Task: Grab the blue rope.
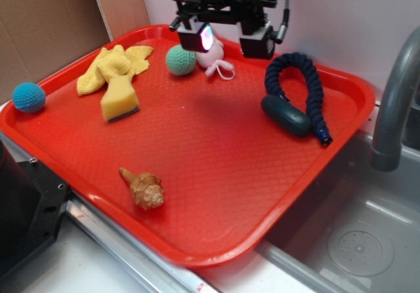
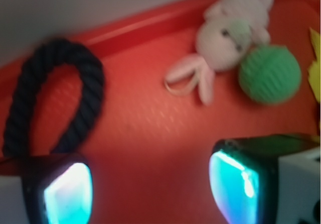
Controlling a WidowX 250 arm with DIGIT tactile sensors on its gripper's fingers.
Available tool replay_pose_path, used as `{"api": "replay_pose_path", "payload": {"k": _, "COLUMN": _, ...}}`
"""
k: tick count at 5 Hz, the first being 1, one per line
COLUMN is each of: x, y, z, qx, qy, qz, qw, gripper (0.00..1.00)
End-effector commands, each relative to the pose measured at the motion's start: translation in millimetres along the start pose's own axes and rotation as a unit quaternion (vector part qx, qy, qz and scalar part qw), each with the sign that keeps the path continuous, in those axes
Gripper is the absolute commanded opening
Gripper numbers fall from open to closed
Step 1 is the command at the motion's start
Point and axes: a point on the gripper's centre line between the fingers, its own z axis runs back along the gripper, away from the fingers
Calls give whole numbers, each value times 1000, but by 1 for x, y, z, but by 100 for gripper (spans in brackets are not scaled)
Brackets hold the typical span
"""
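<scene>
Because the blue rope (image 1: 298, 86) lies bent in a hairpin near the far right corner of the red tray (image 1: 216, 194), its bend toward the back rim and both legs running forward, the coming reach turns on a sideways shift: the open, empty fingers (image 1: 231, 38) hang over the tray's back edge, with the loop off to one side in the wrist view (image 2: 55, 96). A dark teal capsule (image 1: 286, 115) touches the near leg, crowding that end; the bend stands freer, though close to the rim.
</scene>
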Motion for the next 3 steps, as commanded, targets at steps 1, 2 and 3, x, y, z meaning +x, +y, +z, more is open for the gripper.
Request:
{"api": "replay_pose_path", "payload": {"k": 1, "x": 24, "y": -16, "z": -6, "qx": -16, "qy": -22, "qz": 0, "qw": 1000, "gripper": 100}}
{"api": "replay_pose_path", "payload": {"k": 2, "x": 28, "y": -22, "z": -19, "qx": -39, "qy": -20, "qz": 6, "qw": 999, "gripper": 100}}
{"api": "replay_pose_path", "payload": {"k": 3, "x": 29, "y": -36, "z": -31, "qx": -73, "qy": -15, "qz": -10, "qw": 997, "gripper": 100}}
